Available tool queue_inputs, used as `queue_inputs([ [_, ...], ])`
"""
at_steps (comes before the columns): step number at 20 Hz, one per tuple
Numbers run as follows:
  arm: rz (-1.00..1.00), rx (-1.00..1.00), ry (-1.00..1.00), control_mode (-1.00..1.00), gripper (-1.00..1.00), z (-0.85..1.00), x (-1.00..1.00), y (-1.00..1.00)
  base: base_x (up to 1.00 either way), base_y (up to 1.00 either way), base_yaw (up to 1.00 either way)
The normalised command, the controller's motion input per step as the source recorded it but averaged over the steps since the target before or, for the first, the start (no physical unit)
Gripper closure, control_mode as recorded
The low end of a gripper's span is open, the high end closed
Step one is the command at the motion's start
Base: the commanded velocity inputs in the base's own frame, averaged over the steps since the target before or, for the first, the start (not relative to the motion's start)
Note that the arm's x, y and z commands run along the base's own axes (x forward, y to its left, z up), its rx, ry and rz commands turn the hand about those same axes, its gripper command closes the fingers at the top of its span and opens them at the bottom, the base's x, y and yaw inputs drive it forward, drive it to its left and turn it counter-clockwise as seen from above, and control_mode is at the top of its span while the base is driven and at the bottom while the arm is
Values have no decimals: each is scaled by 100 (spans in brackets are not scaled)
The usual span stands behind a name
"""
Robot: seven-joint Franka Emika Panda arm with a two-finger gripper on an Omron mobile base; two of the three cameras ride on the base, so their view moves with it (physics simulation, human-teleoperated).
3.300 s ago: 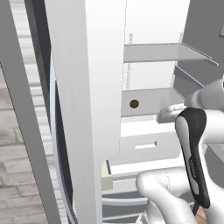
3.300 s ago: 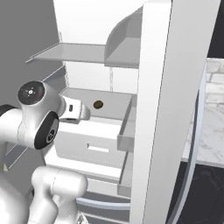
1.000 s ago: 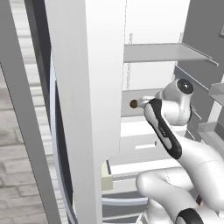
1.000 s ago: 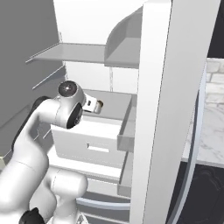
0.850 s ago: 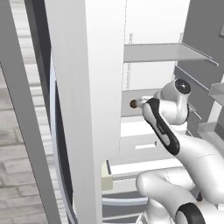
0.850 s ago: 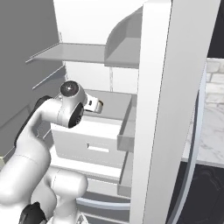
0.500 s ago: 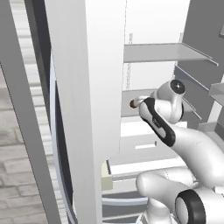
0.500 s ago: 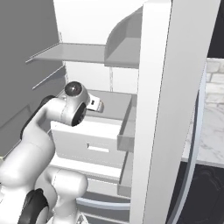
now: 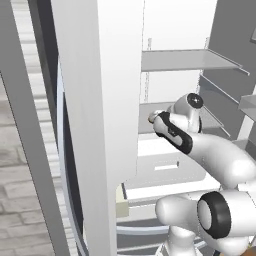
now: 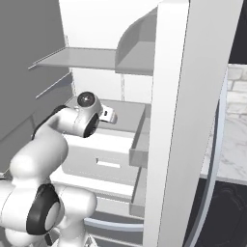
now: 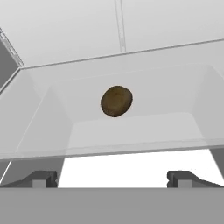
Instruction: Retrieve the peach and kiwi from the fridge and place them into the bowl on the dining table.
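My hand [image 11: 112,178] is fully open, holding nothing; both fingertips [image 11: 41,178] sit wide apart at the bottom of the hand view. Kiwi [image 11: 116,101] is dead ahead between them but well apart, lying alone on the grey lower shelf [image 11: 131,131] inside the fridge [image 9: 95,125]. That shelf looks bare apart from the kiwi. In the left base view my hand [image 9: 154,118] is pushed in at that shelf, under the upper one [image 9: 185,60]; in the right base view the hand [image 10: 110,115] sits at the shelf's near-left part. A closed white drawer front [image 10: 103,161] with a slot handle is below. Upper shelf has nothing on it that I can see.
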Motion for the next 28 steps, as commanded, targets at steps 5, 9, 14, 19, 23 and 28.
queue_inputs([
  [5,0,0,0,-100,-100,-19,40,0,0,0,0],
  [9,0,0,0,-100,-100,-16,41,0,0,0,0],
  [14,0,0,0,-100,-100,-13,41,0,0,0,0],
  [19,0,0,0,-100,-100,-11,37,0,0,0,0],
  [23,0,0,5,-100,-100,-16,29,0,0,0,0],
  [28,0,0,4,-100,-100,-19,33,0,0,0,0],
])
